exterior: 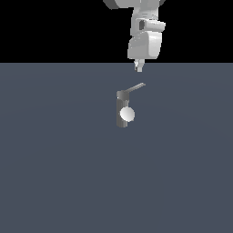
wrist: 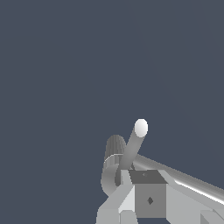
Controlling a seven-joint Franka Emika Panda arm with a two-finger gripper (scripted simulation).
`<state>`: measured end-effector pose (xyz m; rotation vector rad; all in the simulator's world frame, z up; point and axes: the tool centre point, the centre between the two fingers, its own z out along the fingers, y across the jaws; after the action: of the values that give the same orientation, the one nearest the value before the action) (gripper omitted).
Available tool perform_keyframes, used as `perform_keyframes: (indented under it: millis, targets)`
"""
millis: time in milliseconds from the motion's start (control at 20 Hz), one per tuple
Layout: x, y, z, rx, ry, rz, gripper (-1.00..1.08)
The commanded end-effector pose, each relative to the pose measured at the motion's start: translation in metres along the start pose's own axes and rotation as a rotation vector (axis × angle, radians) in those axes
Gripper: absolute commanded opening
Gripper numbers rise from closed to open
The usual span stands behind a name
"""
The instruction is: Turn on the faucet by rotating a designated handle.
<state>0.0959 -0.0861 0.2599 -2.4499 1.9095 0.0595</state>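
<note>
The faucet (exterior: 122,111) stands mid-floor, its handle (exterior: 135,87) angling up toward the exterior view's right. My gripper (exterior: 139,68) hovers just above the lever's tip (fingers seem narrow, though I cannot tell for sure). I'd descend beside the tip and push sideways.

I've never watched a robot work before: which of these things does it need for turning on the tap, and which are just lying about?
Needed for the job:
- faucet
- handle, the thin lever on the faucet's top
- gripper, above the handle, not touching it

Just there:
- grey floor; nothing else lies about
</note>
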Motion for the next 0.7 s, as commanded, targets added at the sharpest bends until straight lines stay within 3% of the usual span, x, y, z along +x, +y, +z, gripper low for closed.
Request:
perform_keyframes:
  millis: [0,650]
  targets:
    - [0.01,-0.01,0.019,0.001,0.012,0.065,-1.0]
    - [0.035,-0.031,0.074,0.002,0.05,0.236,-1.0]
